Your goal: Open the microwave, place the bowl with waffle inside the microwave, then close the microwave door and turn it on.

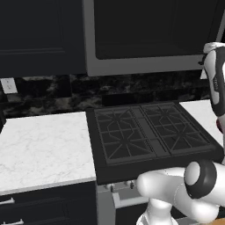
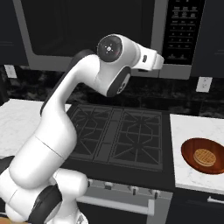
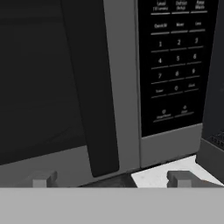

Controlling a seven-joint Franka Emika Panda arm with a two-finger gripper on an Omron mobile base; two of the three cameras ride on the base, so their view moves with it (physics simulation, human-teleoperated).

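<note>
I take the stove point(image 2: 118, 133) as my landmark. The microwave point(image 2: 105, 37) hangs straight above it, and its door point(image 2: 87, 28) sits flush in the grey frame, so it is shut. On the hand view I look at the door's dark vertical handle point(image 3: 89, 87), with the keypad point(image 3: 175, 61) just to the right of it across a grey strip of frame.

My gripper point(image 3: 111, 178) is up in front of the microwave's lower edge, above the stove's back right part. The two fingertips point(image 3: 43, 179) stand far apart, one well left of the handle's foot and the other under the keypad, so the jaws are wide and hold nothing.

The bowl point(image 2: 206, 155) rests on the white counter point(image 2: 188, 127) just right of the stove, near the counter's front edge. The waffle point(image 2: 204, 157) lies flat in it.

Left of the stove I see another stretch of white counter, with an outlet point(image 1: 9, 85) on the dark wall behind it.
</note>
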